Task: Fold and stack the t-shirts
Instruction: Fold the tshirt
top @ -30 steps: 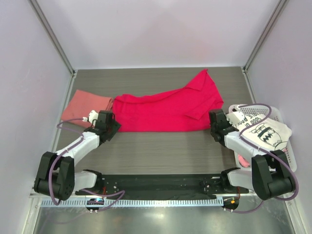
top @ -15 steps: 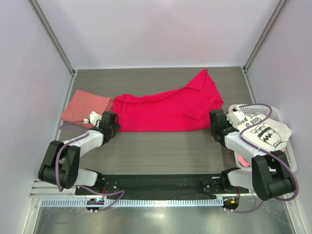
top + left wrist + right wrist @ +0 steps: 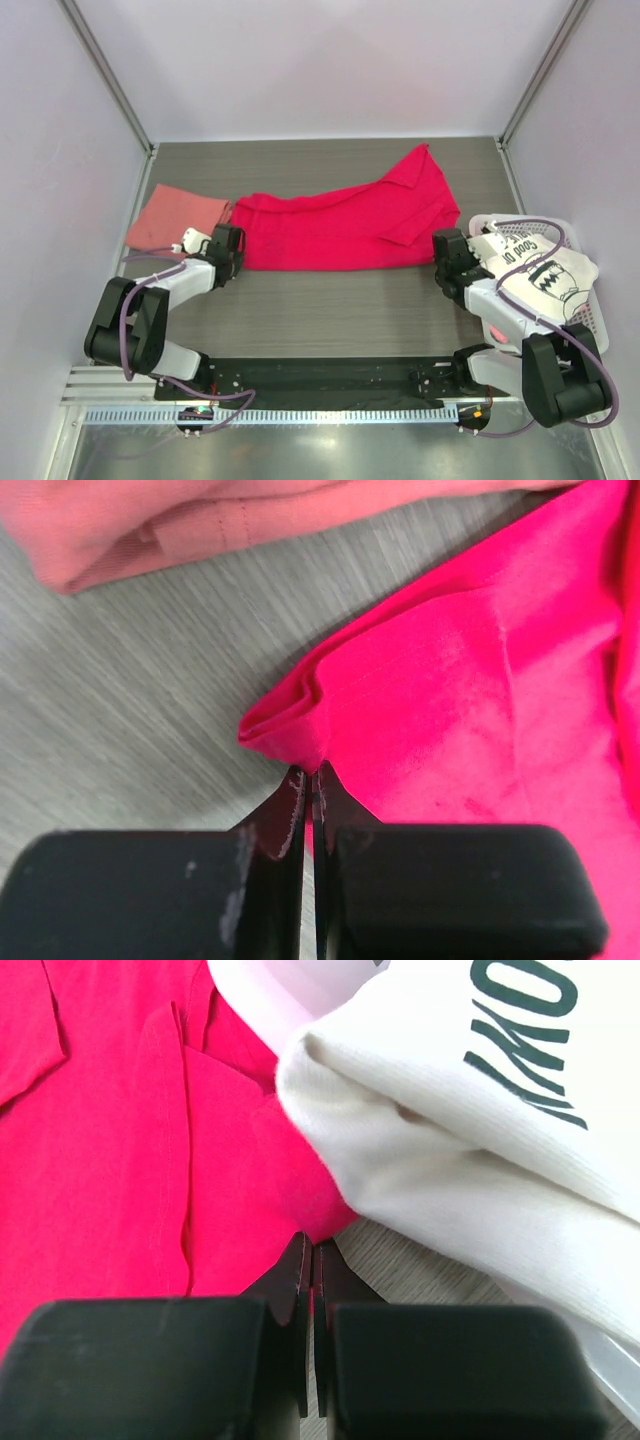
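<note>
The crimson-magenta t-shirt (image 3: 340,228) lies spread across the middle of the table, one end reaching toward the back right. My left gripper (image 3: 232,250) is shut on its near left corner (image 3: 290,730), the cloth bunched at the fingertips. At the near right corner (image 3: 300,1205) my right gripper (image 3: 443,262) is shut on the same shirt. The salmon-pink t-shirt (image 3: 175,215) lies folded at the left, also in the left wrist view (image 3: 230,520). The white t-shirt with black print (image 3: 545,270) drapes over a basket at the right and hangs close beside the right gripper (image 3: 480,1140).
A white plastic basket (image 3: 595,320) stands at the table's right edge under the white shirt. Grey walls and metal posts close in the left, back and right sides. A black base strip (image 3: 320,375) runs along the near edge between the arm bases.
My left gripper has moved in to the crimson shirt's left corner and closed on it. The right gripper stayed shut and drew slightly nearer, with the white shirt shifting a little.
</note>
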`<action>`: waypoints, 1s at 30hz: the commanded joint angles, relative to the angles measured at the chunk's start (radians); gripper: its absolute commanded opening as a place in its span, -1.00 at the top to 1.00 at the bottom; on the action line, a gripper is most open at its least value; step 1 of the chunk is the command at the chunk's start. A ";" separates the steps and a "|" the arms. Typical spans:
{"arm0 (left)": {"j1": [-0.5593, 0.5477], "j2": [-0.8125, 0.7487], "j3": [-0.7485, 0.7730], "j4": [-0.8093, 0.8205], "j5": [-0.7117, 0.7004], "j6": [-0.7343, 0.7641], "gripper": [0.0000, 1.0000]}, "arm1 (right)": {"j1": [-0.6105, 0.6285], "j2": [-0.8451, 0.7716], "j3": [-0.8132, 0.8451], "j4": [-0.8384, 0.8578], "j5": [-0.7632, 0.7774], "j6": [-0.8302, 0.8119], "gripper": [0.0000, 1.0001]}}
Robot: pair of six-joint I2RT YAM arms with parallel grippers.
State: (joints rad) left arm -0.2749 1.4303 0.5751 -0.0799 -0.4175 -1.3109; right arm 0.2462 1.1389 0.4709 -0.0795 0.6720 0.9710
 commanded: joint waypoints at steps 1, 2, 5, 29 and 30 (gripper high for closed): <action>0.002 0.027 0.075 -0.235 -0.067 0.010 1.00 | -0.010 0.013 0.024 -0.011 0.074 0.034 0.98; 0.005 0.030 0.101 -0.266 -0.061 0.015 1.00 | -0.015 0.028 0.067 -0.032 0.071 0.043 0.98; 0.031 0.058 0.244 -0.354 -0.023 0.041 1.00 | -0.042 0.099 0.209 -0.109 0.020 0.047 0.98; 0.112 -0.341 0.283 -0.644 0.054 0.185 1.00 | -0.102 -0.278 0.332 -0.488 -0.173 -0.014 0.97; 0.111 -0.394 0.223 -0.644 0.068 0.188 1.00 | -0.102 -0.307 0.315 -0.500 -0.170 -0.015 0.98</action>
State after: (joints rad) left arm -0.1711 1.1637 0.8730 -0.7189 -0.3290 -1.1576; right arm 0.1535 0.9688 0.8070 -0.5774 0.4561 0.9527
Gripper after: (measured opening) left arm 0.006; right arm 0.028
